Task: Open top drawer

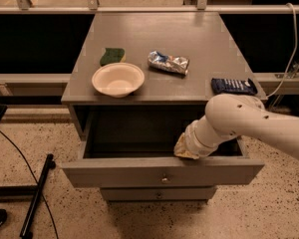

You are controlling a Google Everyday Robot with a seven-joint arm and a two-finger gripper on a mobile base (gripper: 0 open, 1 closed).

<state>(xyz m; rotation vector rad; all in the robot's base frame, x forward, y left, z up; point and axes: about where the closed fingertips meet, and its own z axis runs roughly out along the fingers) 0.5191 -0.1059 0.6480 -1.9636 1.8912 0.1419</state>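
The top drawer (114, 172) of the grey cabinet stands pulled out toward me. Its flat grey front has a small round metal knob (164, 179) at the centre, and its dark inside (134, 133) shows. My white arm (239, 123) reaches in from the right. My gripper (182, 151) is at the arm's end, down inside the drawer just behind the front panel and right of centre. It is mostly hidden by the wrist.
On the cabinet top (154, 39) lie a white bowl (118, 79), a green sponge (112, 56), a silver snack bag (168, 62) and a dark blue packet (233, 85). A narrower drawer front (157, 194) sits below. A black stand and cables (35, 198) lie on the floor at left.
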